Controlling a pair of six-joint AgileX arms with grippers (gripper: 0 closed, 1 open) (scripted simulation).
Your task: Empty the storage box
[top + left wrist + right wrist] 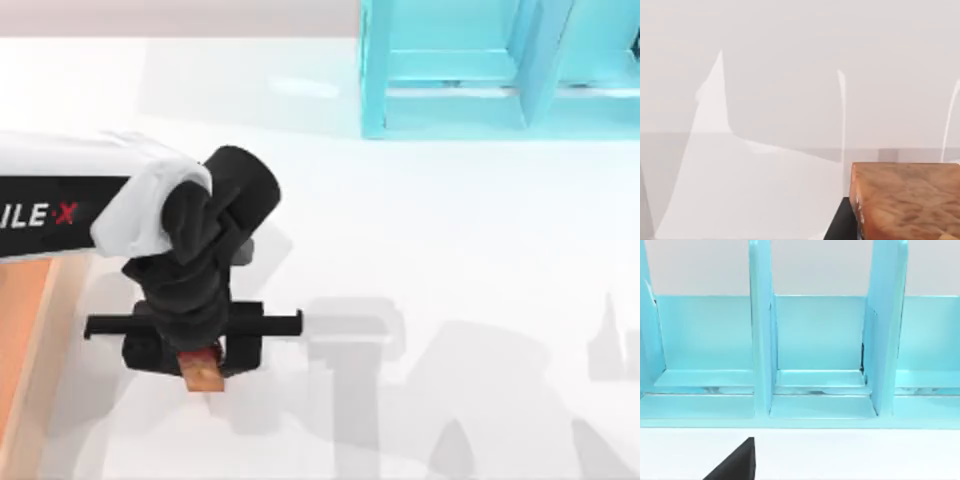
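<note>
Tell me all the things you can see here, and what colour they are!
Box: one, tan rim, orange-brown floor, at the table's left edge.
Block: one, orange-brown, wood-like, held in the left claw, off the box's right side.
Shelf: one, turquoise-blue, with upright dividers, at the table's far right.
Table: one, white.
Left arm: one, white and black, reaching in from the left; its left claw grips the block.
Right claw: a black tip, facing the shelf.
</note>
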